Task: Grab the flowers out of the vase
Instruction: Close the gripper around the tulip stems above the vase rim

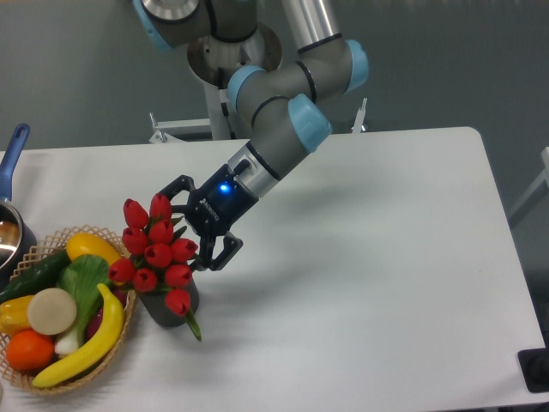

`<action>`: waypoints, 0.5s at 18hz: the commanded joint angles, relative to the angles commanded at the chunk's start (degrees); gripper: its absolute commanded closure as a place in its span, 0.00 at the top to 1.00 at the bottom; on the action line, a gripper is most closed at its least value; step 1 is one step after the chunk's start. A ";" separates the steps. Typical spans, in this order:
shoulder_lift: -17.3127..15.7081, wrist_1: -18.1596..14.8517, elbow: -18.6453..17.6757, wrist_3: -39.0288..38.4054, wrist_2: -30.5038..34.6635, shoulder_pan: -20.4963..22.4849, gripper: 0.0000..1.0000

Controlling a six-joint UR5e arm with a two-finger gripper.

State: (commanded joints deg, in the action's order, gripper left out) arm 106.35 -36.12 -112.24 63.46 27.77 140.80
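Ten or so red flowers [156, 256] are seen standing in the vase [176, 305] beside the basket [51, 249], with the gripper [190, 230] spread wide around their right side; being light and easily crushed, they are best held gently below the buds.

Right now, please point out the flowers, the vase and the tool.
flowers [158, 255]: fixed camera, a red bud mid-bunch.
vase [165, 311]: fixed camera, its dark side wall.
tool [189, 225]: fixed camera, midway between fingertips.

Vase [174, 306] mostly hidden by flowers [156, 254] — pot [10, 225] cut off
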 joint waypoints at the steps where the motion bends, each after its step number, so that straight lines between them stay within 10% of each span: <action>1: 0.78 0.00 0.53 -0.09 0.00 -0.26 1.00; 4: 2.20 0.00 1.67 -0.44 0.00 -0.97 0.83; 7: 2.11 0.00 1.68 -2.46 0.00 -1.15 0.26; 9: 1.76 0.00 1.76 -2.55 0.00 -0.97 0.07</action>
State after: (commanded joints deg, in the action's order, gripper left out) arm 108.11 -36.12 -110.48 60.91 27.77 139.83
